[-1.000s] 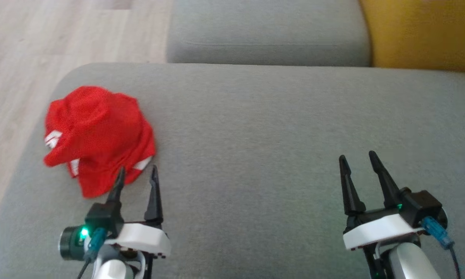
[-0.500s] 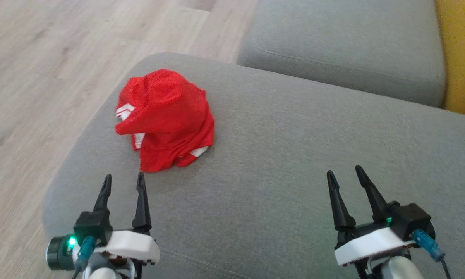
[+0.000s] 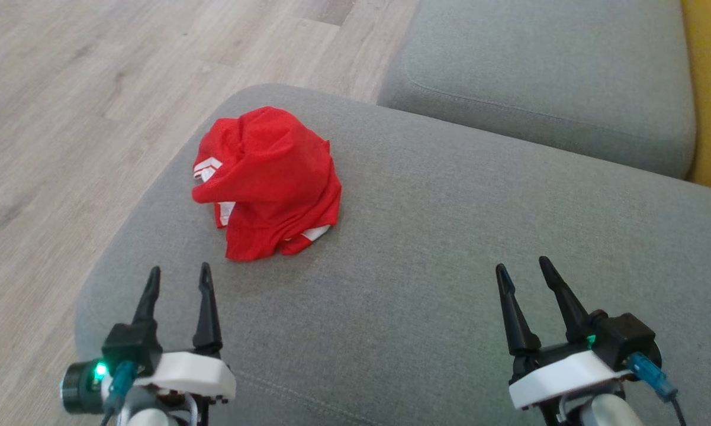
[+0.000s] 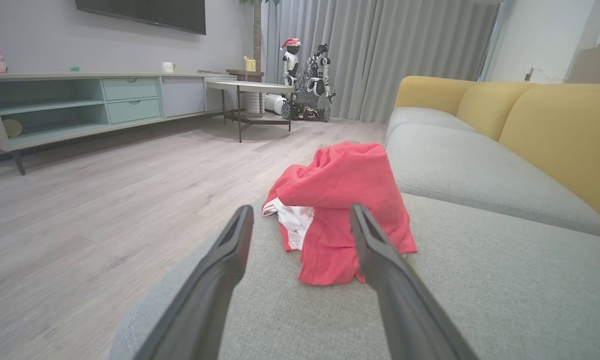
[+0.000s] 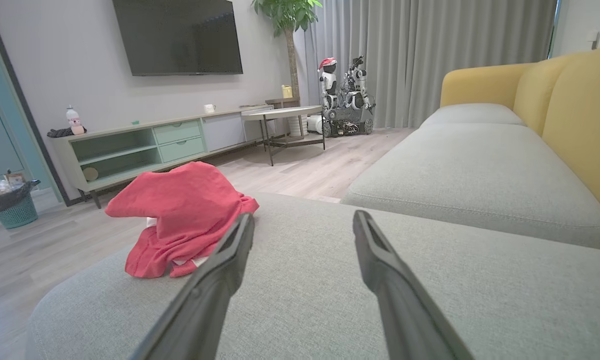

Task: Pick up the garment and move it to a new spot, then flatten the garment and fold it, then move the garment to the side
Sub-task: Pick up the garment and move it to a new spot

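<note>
The garment is a red shirt with white trim, crumpled in a heap near the left end of a grey sofa cushion. It also shows straight ahead in the left wrist view as the garment and off to the left in the right wrist view as the garment. My left gripper is open and empty, hovering just short of the heap's near edge. Far to the heap's right, my right gripper is open too, with nothing between its fingers.
The cushion's rounded left edge drops to a wooden floor. A second grey cushion lies beyond, with a yellow backrest at the right. Across the room stand a low cabinet, a small table and another robot.
The head camera has swung left, so the garment now shows nearer the picture's middle. The left gripper now stands clear of the heap's near edge; both grippers stay open.
</note>
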You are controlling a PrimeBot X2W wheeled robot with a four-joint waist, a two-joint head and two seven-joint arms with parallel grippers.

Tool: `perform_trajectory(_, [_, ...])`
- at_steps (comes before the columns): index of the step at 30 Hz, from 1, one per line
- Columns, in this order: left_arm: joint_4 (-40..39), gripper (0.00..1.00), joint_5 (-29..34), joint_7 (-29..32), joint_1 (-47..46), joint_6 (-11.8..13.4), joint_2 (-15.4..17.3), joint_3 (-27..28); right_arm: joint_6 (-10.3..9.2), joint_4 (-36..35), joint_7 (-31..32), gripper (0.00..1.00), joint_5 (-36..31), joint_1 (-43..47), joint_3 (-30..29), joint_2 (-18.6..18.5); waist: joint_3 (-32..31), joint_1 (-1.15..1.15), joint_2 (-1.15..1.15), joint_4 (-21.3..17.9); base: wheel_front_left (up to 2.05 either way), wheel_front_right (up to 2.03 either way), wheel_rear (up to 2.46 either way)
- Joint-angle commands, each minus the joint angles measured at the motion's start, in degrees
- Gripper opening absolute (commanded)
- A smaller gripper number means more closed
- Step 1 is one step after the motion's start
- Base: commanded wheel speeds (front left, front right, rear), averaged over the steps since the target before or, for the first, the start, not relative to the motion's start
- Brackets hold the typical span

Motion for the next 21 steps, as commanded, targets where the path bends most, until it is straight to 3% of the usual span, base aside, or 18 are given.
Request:
perform_trajectory(1, [-2.2,1.00,0.5,-0.5,-2.1,-0.2,-0.1,2.0,0.12,-1.7,-0.6,1.00,0.5,-1.2,1.1,-0.4,0.2,0.00,0.00,-0.4,0.00,0.00,0.00])
perform_trajectory(10, [-0.5,1.00,1.3,-0.5,-8.0,-3.8,1.5,3.6,0.12,-2.4,-0.6,1.00,-1.0,-1.9,-1.1,-0.4,4.4,0.00,0.00,-4.4,0.00,0.00,0.00])
perform_trajectory(16, [8.1,1.00,-1.4,0.2,-18.4,-10.5,4.0,3.2,0.12,-3.2,-0.6,1.00,-2.5,-4.0,-2.3,-0.4,9.4,0.00,0.00,-7.9,0.00,0.00,0.00])
perform_trajectory(21, [16.2,1.00,-2.3,4.8,-28.4,-12.2,7.5,3.7,0.12,-3.8,-0.6,1.00,-2.5,-5.9,-1.7,-0.4,12.9,0.00,0.00,-11.7,0.00,0.00,0.00])
